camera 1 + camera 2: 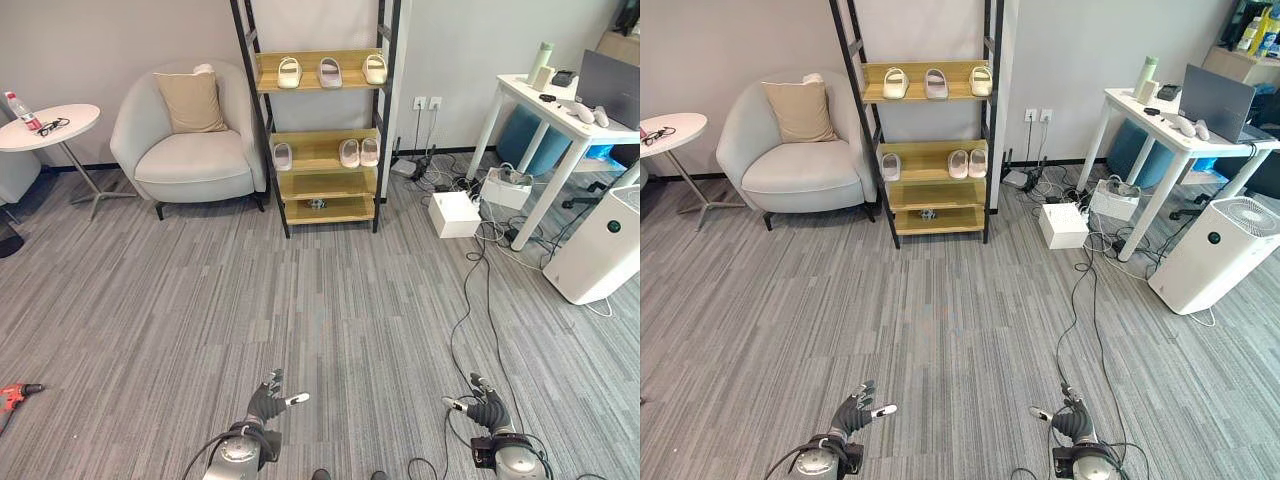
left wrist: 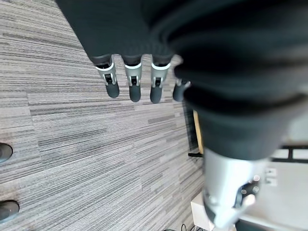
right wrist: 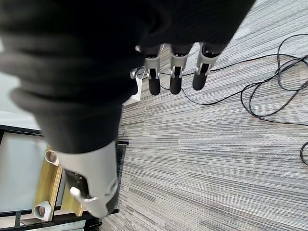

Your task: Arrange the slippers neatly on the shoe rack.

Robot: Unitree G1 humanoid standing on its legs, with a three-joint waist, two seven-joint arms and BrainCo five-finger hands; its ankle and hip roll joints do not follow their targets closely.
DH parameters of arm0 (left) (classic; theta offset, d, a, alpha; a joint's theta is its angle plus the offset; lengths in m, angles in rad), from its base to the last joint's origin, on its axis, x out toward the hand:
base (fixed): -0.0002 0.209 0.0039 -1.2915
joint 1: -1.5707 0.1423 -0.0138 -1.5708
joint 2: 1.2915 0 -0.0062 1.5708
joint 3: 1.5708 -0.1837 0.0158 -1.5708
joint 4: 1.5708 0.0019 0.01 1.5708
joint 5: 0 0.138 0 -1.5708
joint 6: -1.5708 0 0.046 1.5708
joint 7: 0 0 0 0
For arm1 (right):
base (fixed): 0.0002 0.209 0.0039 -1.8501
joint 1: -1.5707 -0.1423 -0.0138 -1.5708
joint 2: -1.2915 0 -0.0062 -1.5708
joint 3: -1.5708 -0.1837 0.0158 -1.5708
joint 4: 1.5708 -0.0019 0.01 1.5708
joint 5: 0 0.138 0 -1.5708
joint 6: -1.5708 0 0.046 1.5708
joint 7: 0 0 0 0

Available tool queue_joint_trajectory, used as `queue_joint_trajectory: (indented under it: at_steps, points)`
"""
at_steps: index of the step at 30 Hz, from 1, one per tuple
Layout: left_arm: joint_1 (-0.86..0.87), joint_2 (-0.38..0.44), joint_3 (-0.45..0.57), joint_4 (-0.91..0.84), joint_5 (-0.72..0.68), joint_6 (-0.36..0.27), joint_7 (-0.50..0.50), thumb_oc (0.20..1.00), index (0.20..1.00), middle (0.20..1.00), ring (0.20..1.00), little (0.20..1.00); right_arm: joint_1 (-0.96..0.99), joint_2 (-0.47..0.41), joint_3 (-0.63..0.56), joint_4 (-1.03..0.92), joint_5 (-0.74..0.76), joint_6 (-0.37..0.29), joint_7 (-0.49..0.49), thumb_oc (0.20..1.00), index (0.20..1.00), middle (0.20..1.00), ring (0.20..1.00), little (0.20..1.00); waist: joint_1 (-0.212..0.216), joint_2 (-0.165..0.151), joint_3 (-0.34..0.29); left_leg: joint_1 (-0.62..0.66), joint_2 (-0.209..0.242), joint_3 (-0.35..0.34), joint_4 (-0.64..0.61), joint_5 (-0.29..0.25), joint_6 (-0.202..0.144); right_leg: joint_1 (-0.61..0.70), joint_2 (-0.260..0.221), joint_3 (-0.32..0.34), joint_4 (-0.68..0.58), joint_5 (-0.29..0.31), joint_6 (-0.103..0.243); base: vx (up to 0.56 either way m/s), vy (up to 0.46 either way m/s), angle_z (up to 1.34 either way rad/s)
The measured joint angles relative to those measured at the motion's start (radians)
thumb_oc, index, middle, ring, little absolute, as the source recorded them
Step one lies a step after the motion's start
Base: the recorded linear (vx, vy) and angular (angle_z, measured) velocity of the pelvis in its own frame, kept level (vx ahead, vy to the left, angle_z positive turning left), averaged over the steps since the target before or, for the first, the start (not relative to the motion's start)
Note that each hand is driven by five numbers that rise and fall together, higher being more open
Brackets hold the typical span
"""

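At top centre of the left eye view stands the shoe rack point(image 1: 318, 190), well apart from us across the grey carpet point(image 1: 300, 300). On its upper shelf point(image 1: 320, 87) we count three slippers set side by side with toes toward us: one point(image 1: 289, 72), a second point(image 1: 330, 72) and a third point(image 1: 375, 68), fairly evenly spaced. The middle shelf point(image 1: 320, 165) carries a lone slipper point(image 1: 283, 155) at its left end and a pair point(image 1: 359, 152) touching each other toward the right. A small dark item on the lowest shelf is too small to identify. Both hands are at the bottom edge of the frame, well above the carpet: left hand point(image 1: 268, 398) relaxed and spread, holding nothing; right hand point(image 1: 484, 405) likewise released and empty. We judge the task largely done, since no slippers lie on the floor; the lone slipper on the middle shelf may want closing up to the pair
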Motion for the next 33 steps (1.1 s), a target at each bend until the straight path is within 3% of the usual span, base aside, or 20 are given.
queue_joint_trajectory:
  at_steps: [16,20,24,27,28,30,31,33]
  points:
    - [-0.003,0.001,0.009,-0.046,-0.039,0.001,0.021,1.000,1.000,1.000,1.000,1.000,0.002,-0.001,0.029,-0.001,0.031,0.000,0.013,1.000,1.000,1.000,1.000,1.000,-0.016,-0.011,-0.009,-0.019,-0.001,0.003,0.000,0.001,0.001,-0.021,-0.001,0.001,0.000,0.005,0.000,0.00,0.018,0.00]
    - [-0.005,0.014,0.030,-0.075,-0.039,0.000,0.021,1.000,1.000,1.000,1.000,1.000,-0.020,-0.002,0.030,-0.003,0.067,-0.001,0.028,1.000,1.000,1.000,1.000,1.000,-0.011,-0.012,-0.005,-0.042,-0.002,0.027,0.000,0.002,0.008,-0.053,-0.002,0.029,0.000,0.013,0.003,0.04,0.153,-0.18]
    - [-0.060,0.008,0.031,-0.080,-0.072,-0.004,0.025,1.000,1.000,1.000,1.000,1.000,-0.028,-0.005,0.031,-0.005,0.066,0.000,0.026,1.000,1.000,1.000,1.000,1.000,-0.025,-0.011,0.040,-0.048,-0.019,0.026,0.000,-0.012,0.037,-0.154,-0.018,0.030,0.213,-0.079,0.020,0.03,0.130,0.00]
    - [-0.084,0.012,0.039,-0.072,-0.092,-0.007,0.037,1.000,1.000,1.000,1.000,1.000,-0.037,-0.004,0.032,-0.006,0.063,0.001,0.024,1.000,1.000,1.000,1.000,1.000,-0.036,-0.041,0.082,-0.043,-0.044,-0.006,0.006,-0.009,0.063,-0.272,-0.032,0.043,0.434,-0.185,0.051,0.17,-0.015,0.16]
    - [-0.092,0.020,0.040,-0.069,-0.111,-0.007,0.042,1.000,1.000,1.000,1.000,1.000,-0.045,-0.003,0.033,-0.007,0.063,0.002,0.024,1.000,1.000,1.000,1.000,1.000,-0.035,-0.050,0.098,-0.045,-0.037,-0.002,0.007,-0.008,0.065,-0.330,-0.028,0.058,0.431,-0.205,0.056,0.26,-0.086,0.02]
    - [-0.094,0.019,0.070,-0.053,-0.112,-0.008,0.043,1.000,1.000,1.000,1.000,1.000,-0.056,-0.003,0.032,-0.013,0.064,-0.001,0.024,1.000,1.000,1.000,1.000,1.000,-0.042,-0.067,0.111,-0.034,-0.028,-0.003,0.008,-0.027,0.076,-0.425,-0.019,0.045,0.368,-0.164,0.058,0.36,-0.119,-0.03]
    - [-0.102,0.017,0.070,-0.040,-0.112,-0.009,0.043,1.000,1.000,1.000,1.000,1.000,-0.053,-0.003,0.031,-0.003,0.065,-0.001,0.024,1.000,1.000,1.000,1.000,1.000,-0.043,-0.072,0.110,-0.033,-0.024,-0.006,0.010,-0.033,0.074,-0.441,-0.018,0.037,0.286,-0.142,0.091,0.31,-0.103,0.16]
    - [-0.108,0.016,0.078,-0.032,-0.112,-0.009,0.043,1.000,1.000,1.000,1.000,1.000,-0.041,-0.001,0.029,0.006,0.065,0.001,0.023,1.000,1.000,1.000,1.000,1.000,-0.055,-0.091,0.114,-0.033,-0.024,-0.039,0.014,-0.048,0.066,-0.451,-0.031,0.030,0.188,-0.114,0.121,0.35,-0.181,0.50]
